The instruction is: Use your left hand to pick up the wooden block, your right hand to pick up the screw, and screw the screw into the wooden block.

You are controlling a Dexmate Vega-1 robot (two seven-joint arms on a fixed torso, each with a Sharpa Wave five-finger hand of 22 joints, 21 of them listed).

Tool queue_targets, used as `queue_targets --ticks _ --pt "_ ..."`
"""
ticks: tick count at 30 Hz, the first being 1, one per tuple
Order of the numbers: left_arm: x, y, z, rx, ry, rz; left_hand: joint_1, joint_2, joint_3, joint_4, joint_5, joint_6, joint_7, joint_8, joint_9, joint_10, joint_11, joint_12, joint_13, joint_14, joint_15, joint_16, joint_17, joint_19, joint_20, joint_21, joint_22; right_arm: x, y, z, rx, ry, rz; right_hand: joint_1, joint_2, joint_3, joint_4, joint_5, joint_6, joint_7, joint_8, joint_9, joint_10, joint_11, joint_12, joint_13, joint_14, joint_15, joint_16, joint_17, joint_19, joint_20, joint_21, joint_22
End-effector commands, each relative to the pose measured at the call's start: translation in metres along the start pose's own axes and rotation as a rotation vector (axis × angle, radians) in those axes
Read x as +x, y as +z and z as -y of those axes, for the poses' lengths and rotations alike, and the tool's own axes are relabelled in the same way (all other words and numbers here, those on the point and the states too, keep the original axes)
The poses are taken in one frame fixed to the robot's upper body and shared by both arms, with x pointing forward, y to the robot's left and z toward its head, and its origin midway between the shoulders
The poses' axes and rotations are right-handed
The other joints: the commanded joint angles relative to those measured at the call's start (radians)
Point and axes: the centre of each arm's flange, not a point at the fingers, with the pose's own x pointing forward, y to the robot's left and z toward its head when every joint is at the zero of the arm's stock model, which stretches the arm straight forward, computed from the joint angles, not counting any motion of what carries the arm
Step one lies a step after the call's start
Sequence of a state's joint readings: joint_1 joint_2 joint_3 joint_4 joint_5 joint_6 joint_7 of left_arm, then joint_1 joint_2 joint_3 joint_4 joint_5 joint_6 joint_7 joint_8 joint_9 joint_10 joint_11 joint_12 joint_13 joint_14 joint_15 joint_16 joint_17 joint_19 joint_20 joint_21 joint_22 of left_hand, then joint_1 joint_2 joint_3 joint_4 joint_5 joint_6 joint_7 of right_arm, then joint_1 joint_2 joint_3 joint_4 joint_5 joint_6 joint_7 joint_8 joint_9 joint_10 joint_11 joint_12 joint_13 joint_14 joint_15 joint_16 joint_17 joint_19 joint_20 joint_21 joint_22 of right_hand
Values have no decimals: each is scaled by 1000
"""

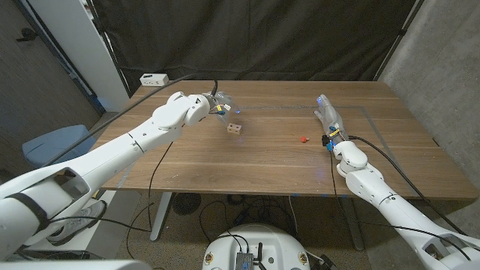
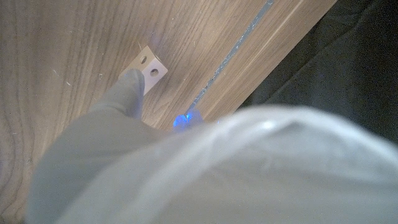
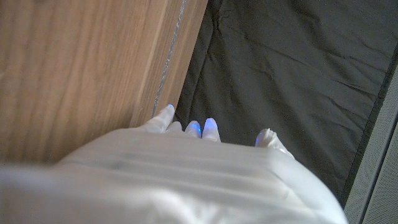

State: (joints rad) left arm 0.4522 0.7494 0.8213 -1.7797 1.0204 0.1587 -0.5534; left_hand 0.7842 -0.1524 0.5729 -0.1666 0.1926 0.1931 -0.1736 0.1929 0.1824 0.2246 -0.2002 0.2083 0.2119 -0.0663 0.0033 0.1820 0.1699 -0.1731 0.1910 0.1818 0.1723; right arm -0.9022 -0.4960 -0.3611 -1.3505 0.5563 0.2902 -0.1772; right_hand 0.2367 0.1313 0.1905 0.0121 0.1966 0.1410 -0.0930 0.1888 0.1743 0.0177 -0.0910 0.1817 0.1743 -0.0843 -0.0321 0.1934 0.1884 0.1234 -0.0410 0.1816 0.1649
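Left hand: I see my left hand (image 1: 215, 104) over the far left part of the table (image 1: 225, 161), just left of the wooden block. In the left wrist view one fingertip (image 2: 132, 79) sits against the block's edge; the hand doesn't have hold of it, and the fingers are spread wide.
Wooden block: the wooden block (image 1: 235, 129) is pale with small holes in its face, left of centre; it lies flat on the table.
Screw: the screw (image 1: 303, 139), red-headed, lies on the table right of centre, well apart from the block.
Right hand: my right hand (image 1: 328, 115) stands at the far right, just beyond the screw, fingers straight, holding nothing.
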Motion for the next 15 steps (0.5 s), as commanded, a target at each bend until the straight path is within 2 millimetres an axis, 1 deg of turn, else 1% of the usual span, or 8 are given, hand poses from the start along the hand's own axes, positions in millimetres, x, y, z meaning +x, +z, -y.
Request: queue_targets --ticks 1,9,15 --pt "6 4 10 -21 -12 -16 5 7 -9 4 4 8 2 4 3 4 2 10 4 9 3 10 4 -38 11 11 3 0 -1 0 2 1 0 -7 -5 10 1 -3 5 1 -2 6 -2 2 4 6 -5 -5 3 3 6 4 6 3" --pt "9 6 15 -28 -7 -18 -1 7 -16 10 2 17 4 6 3 14 0 15 5 24 -3 14 4 -29 10 14 3 2 -2 -1 3 1 1 -8 -5 11 1 -3 5 1 -2 6 -1 2 4 6 -5 -4 3 3 6 3 6 3" --pt "13 8 20 -42 -4 -17 -2 6 -21 11 2 26 6 8 3 22 -1 19 6 23 -3 11 4 -41 13 8 3 3 -1 -1 2 -1 -1 -8 -5 11 1 -3 5 1 -2 6 -2 1 4 6 -5 -5 3 3 6 3 6 3"
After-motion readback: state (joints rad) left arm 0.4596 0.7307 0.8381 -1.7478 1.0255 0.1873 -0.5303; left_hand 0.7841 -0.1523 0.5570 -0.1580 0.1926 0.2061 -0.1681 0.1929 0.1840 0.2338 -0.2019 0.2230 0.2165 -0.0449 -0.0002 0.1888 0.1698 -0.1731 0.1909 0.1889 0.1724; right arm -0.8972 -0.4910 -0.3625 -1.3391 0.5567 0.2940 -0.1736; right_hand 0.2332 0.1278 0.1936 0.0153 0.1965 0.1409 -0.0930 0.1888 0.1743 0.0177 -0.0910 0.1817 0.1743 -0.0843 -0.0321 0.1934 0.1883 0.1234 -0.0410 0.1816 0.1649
